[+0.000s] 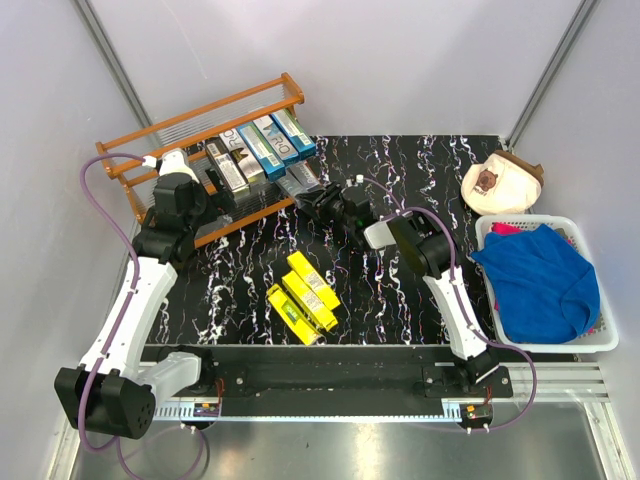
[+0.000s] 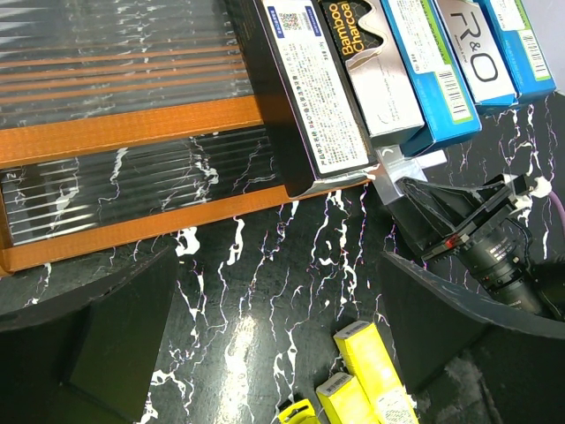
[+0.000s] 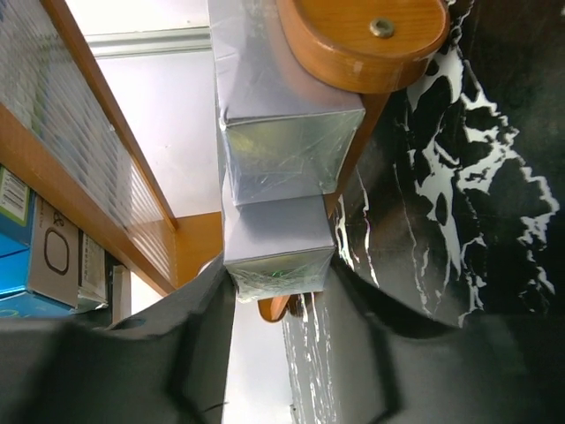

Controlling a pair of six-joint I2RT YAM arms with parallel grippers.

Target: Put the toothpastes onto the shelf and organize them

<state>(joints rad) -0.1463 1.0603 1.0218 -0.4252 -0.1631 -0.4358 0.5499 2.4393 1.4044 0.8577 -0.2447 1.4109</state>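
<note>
Nearest the arm bases, well in front of the shelf point(image 1: 128, 141), three yellow toothpastes point(image 1: 303, 296) lie side by side on the black marbled table point(image 1: 420, 170), not yet put away. Closer to the shelf, at its right-hand end, the right gripper point(image 3: 278, 265) is letting go of a silver-grey carton point(image 3: 278, 237) at its end face, fingers opening. The carton sits just beside the shelf's rounded wooden end post point(image 3: 362, 35) and right beside a second silver-grey carton point(image 3: 291, 150); whether the two touch is hard to tell. The step in hand looks like sliding this carton onto the lower tier. To do it well, keep the carton parallel to the rails, clear the post before pushing inward, and leave it only once its length rests on the ribbed plastic, snug against its neighbour. At the shelf's front edge the left gripper point(image 2: 278, 256) hovers with its jaws spread wide, holding nothing. Farther back, on the shelf, a row of black, silver and blue cartons point(image 1: 255, 150) already lies packed edge to edge, a pattern worth matching below.
</note>
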